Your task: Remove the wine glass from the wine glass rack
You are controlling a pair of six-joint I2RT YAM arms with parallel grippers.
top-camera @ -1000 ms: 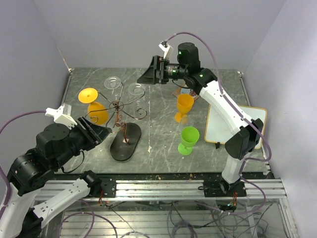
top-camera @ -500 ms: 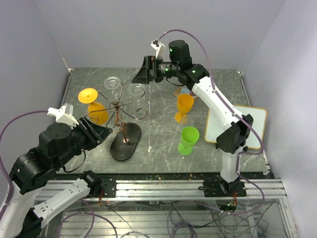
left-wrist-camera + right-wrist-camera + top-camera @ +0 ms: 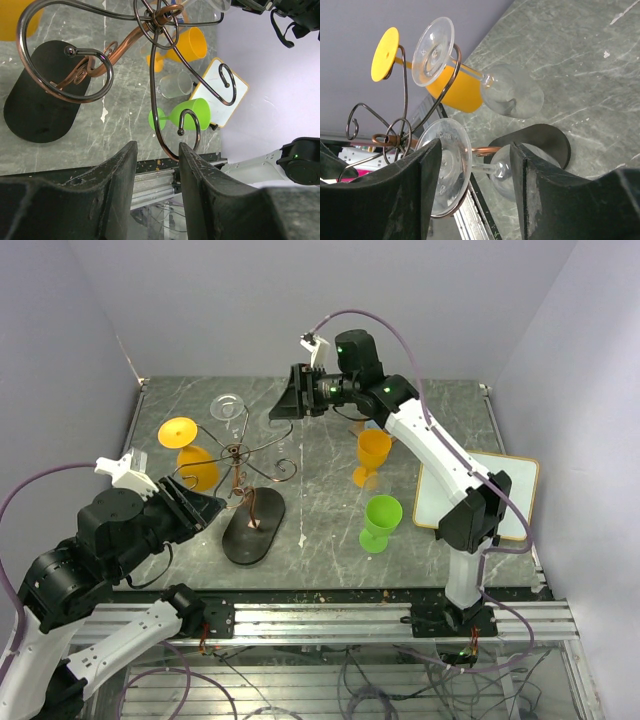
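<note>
On wire rack (image 3: 253, 530), clear wine glass (image 3: 445, 162)

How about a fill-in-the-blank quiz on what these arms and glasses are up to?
1. The number of glasses hanging from the wine glass rack is ___.
2. The right gripper points at a ___ wine glass.
3. The left gripper, close to the rack, has its jaws ___.
4. Near the orange goblet standing on the table stands a ___ one.
Missing words: three; clear; open; green.
</note>
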